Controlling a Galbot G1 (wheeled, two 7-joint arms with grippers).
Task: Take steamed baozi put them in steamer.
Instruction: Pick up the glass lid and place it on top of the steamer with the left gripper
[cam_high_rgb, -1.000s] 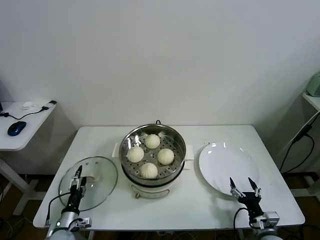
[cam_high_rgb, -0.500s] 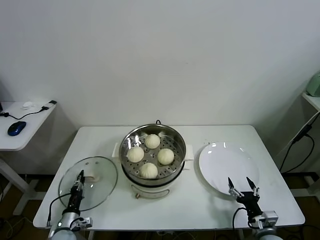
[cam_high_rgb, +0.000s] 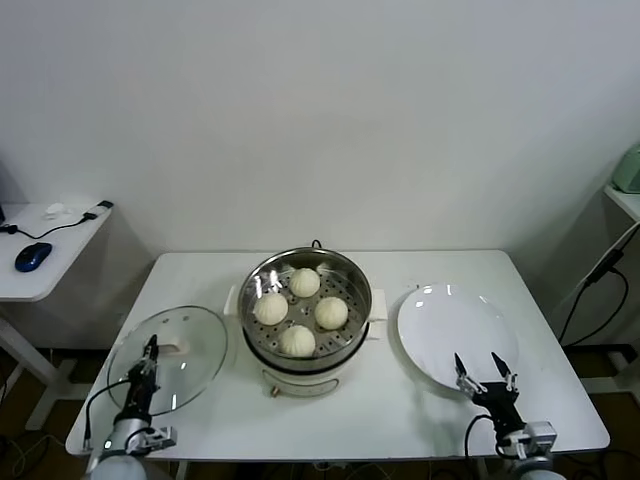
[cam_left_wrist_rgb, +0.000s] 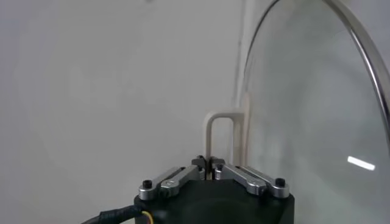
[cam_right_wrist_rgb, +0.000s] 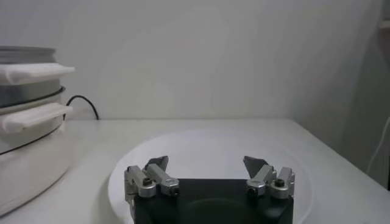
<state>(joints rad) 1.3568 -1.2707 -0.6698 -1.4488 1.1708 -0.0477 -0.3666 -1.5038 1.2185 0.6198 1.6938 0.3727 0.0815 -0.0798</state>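
1. My left gripper (cam_high_rgb: 150, 347) is clamped on the cream handle (cam_left_wrist_rgb: 219, 135) of the glass lid (cam_high_rgb: 168, 359); in the left wrist view my fingers meet tight around that thin upright loop.
2. The lid is tilted, its rim raised toward the steamer side, near the table's (cam_high_rgb: 330, 420) front left corner.
3. My right gripper (cam_high_rgb: 484, 369) hangs with its fingers (cam_right_wrist_rgb: 157, 165) spread wide and nothing between them, over the near edge of the white plate (cam_high_rgb: 450, 325).
4. The steamer (cam_high_rgb: 305, 318) stands mid-table between my two grippers, just beside the lid on my left hand's side and near the plate on my right hand's side.
5. Four steamed baozi (cam_high_rgb: 298, 341) sit on the perforated tray inside the steamer, apart from both grippers: one toward the back, two across the middle, one nearest me.
6. The right wrist view shows the steamer's cream side handle (cam_right_wrist_rgb: 35, 71) and its black cord (cam_right_wrist_rgb: 85, 103) beyond the plate's rim.
7. Off to my left a side desk (cam_high_rgb: 50, 250) carries a blue mouse (cam_high_rgb: 33, 256).
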